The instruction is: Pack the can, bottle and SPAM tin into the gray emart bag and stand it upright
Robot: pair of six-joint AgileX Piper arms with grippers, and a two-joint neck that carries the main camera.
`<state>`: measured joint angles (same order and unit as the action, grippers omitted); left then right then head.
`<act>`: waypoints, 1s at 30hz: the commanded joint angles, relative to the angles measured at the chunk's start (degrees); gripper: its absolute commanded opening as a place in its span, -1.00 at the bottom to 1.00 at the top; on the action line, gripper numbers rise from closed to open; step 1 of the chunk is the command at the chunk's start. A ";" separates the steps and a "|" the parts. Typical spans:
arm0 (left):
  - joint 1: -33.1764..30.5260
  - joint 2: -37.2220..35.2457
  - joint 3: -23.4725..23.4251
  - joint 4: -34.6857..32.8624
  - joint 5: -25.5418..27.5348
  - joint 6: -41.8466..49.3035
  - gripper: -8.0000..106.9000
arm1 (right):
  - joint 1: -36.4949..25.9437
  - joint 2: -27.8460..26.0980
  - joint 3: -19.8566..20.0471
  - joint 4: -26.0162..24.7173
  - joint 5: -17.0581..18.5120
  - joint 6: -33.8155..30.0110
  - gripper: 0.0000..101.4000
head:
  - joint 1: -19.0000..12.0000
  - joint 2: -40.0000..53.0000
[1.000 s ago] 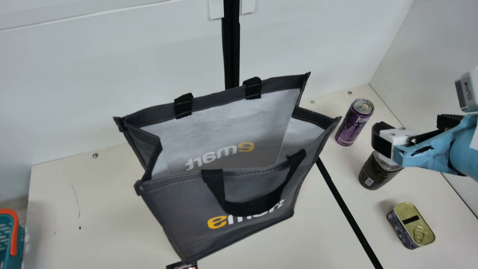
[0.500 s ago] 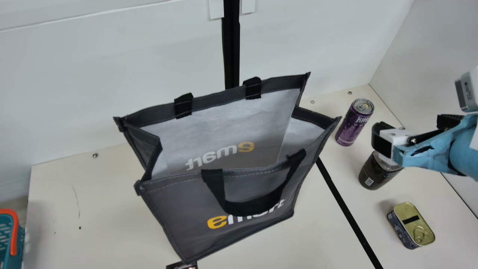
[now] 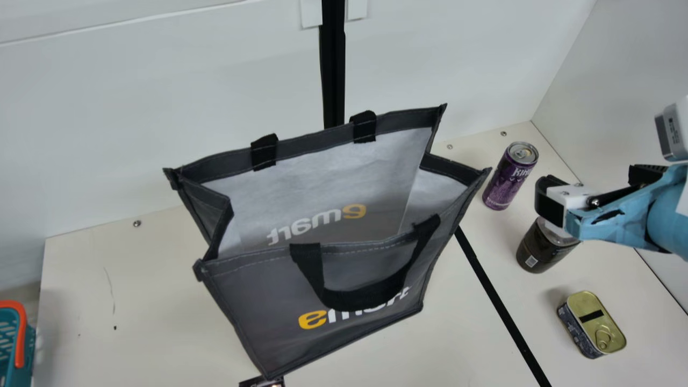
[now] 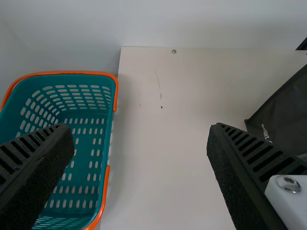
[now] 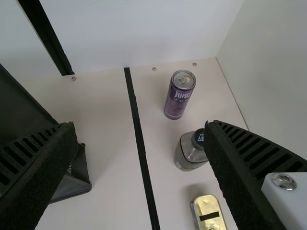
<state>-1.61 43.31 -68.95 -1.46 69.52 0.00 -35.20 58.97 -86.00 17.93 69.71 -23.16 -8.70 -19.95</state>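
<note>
Currently, my left gripper (image 4: 140, 130) and right gripper (image 5: 140, 126) stand spread; can (image 3: 507, 180), right of bag (image 3: 258, 301): likely rigid, slick; grasp mid-body.

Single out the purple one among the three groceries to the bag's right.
The can, standing at the back of the row: its body is purple, while the bottle looks dark and the SPAM tin has a gold-coloured top.
</note>
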 commanded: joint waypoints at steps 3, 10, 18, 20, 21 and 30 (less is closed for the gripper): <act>0.00 0.00 0.00 0.00 0.00 0.00 0.71 | 0.00 0.00 0.00 0.00 0.00 0.00 0.87 | -1.30 -0.05; 0.00 0.00 0.00 0.00 0.00 0.00 0.71 | 0.00 0.00 0.00 0.00 0.00 0.00 0.87 | -1.30 -0.05; 0.00 0.00 0.00 0.00 0.00 0.00 0.71 | 0.00 0.00 0.00 0.00 0.00 0.00 0.87 | -1.30 -0.05; 0.00 0.00 0.00 0.00 0.00 0.00 0.71 | 0.00 0.00 0.00 0.00 0.00 0.00 0.87 | -1.30 -0.05; 0.00 0.00 0.00 0.00 0.00 0.00 0.71 | 0.00 0.00 0.00 0.00 0.00 0.00 0.87 | -1.30 -0.05; 0.00 0.00 0.00 0.00 0.00 0.00 0.71 | 0.00 0.00 0.00 0.00 0.00 0.00 0.87 | -1.30 -0.05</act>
<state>-1.61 43.31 -68.95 -1.46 69.52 0.00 -35.20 58.97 -86.00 17.93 69.71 -23.16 -8.70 -19.95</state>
